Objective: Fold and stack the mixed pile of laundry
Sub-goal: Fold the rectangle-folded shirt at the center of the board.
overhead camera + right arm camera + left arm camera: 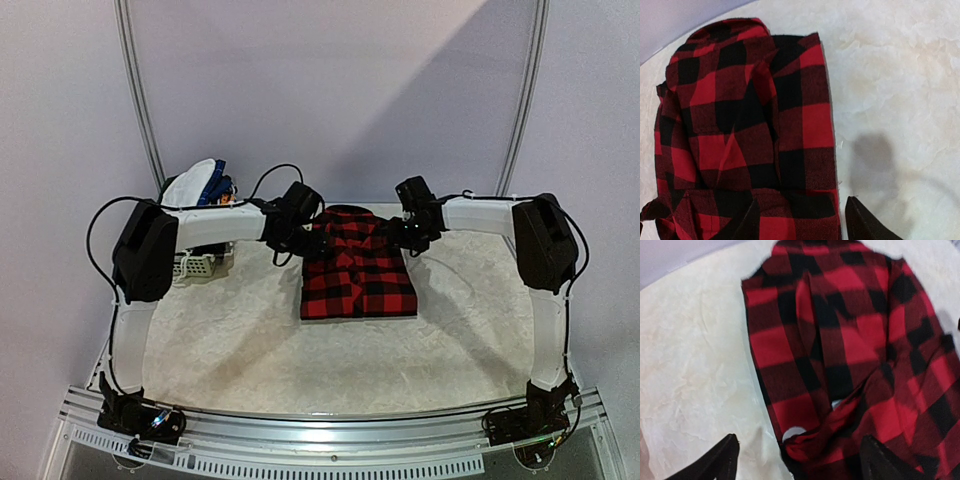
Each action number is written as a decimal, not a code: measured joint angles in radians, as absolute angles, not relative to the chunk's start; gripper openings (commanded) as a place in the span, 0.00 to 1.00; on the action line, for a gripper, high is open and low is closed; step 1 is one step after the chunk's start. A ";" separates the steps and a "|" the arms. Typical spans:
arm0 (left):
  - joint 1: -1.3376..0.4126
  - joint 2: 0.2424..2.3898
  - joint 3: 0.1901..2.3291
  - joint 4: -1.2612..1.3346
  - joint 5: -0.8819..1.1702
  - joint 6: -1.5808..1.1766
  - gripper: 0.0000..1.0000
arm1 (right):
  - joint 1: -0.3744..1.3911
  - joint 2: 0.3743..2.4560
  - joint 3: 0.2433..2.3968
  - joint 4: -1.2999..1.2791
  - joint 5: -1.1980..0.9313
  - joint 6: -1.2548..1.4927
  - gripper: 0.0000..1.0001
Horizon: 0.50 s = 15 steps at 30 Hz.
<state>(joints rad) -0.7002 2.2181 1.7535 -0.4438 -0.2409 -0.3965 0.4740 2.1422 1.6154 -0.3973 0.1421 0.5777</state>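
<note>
- The left arm (215, 226) is stretching rightward toward the far middle, the left gripper (797, 465) holding its fingers wide apart.
- The right arm (480, 214) is stretching leftward, the right gripper (800, 225) likewise spread.

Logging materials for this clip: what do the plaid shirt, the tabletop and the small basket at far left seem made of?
Plaid shirt: soft woven cloth, matte, flannel-like; fine twill ribs and limp folds show up close. Tabletop: off-white with cream marbling, low sheen; stone-look sheet or covering, cannot tell which. Basket: likely rigid white plastic, from its even lattice openings.
</note>
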 measured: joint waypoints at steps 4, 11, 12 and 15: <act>-0.700 2.177 1.768 -0.451 -0.270 -0.364 0.80 | 0.453 2.122 1.643 -0.395 0.117 0.551 0.66; -0.710 1.996 1.661 -0.443 -0.206 -0.332 0.48 | 0.457 1.937 1.514 -0.344 -0.032 0.493 0.59; -0.715 1.979 1.648 -0.440 -0.189 -0.332 0.44 | 0.459 1.914 1.493 -0.331 -0.065 0.485 0.56; -0.746 1.961 1.623 -0.436 -0.147 -0.330 0.33 | 0.472 1.879 1.442 -0.291 -0.183 0.463 0.46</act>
